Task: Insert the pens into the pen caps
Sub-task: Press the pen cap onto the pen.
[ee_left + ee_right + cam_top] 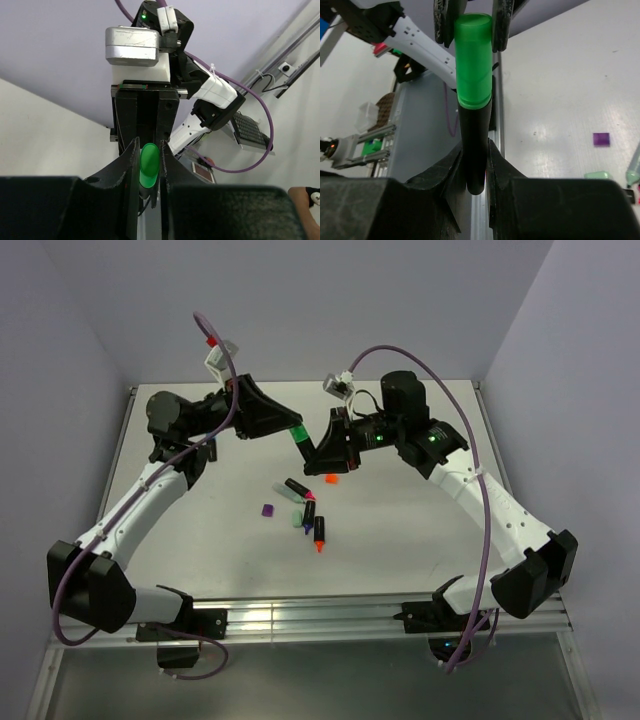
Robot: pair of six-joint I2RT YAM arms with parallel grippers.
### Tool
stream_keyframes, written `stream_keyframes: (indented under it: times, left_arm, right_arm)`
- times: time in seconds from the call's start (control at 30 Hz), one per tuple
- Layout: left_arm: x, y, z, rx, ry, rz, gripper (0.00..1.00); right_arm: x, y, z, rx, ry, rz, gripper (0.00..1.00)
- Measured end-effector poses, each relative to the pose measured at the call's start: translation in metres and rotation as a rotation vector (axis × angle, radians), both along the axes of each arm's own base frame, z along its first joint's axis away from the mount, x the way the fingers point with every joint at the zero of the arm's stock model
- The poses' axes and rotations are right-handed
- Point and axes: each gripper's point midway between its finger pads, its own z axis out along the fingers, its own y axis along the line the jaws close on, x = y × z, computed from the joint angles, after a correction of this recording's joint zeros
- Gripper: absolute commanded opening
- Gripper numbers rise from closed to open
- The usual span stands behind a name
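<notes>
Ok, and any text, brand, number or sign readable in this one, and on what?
None can be read.
Loose pens: any print is too small to tell.
Green cap and black pen barrel under it: no lettering on the sides shown.
Silver camera housing: scuffed, no legible mark.

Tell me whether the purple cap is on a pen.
No, the purple cap lies by itself on the bare table.
</notes>
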Motion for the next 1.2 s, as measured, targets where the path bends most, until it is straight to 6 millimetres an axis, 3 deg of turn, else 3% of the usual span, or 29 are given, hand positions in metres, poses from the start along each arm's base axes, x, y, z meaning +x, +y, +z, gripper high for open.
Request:
stream_keyframes:
  times: [0.5, 0.63, 0.93, 1.2]
  left_arm:
    - [-0.013, -0.005, 0.005, -0.061, -0.025, -0.023, 0.0]
    - [-0.009, -0.01, -0.001, -0.025, -0.017, 0.006, 0.0]
    - [0.013, -0.014, -0.036, 0.093, 0.037, 0.088, 0.0]
    - [0.015, -0.013, -0.038, 0.083, 0.004, 0.13, 0.0]
  right_arm:
    - [-0.018, 0.0, 0.012, 0.036, 0.116, 0.085, 0.0]
    - [-0.013, -0.001, 0.003, 0.005, 0.112, 0.05, 0.0]
    - [0.009, -0.005, -0.032, -0.125, 0.108, -0.09, 0.0]
    - [0.011, -0.006, -0.031, -0.156, 0.122, -0.101, 0.0]
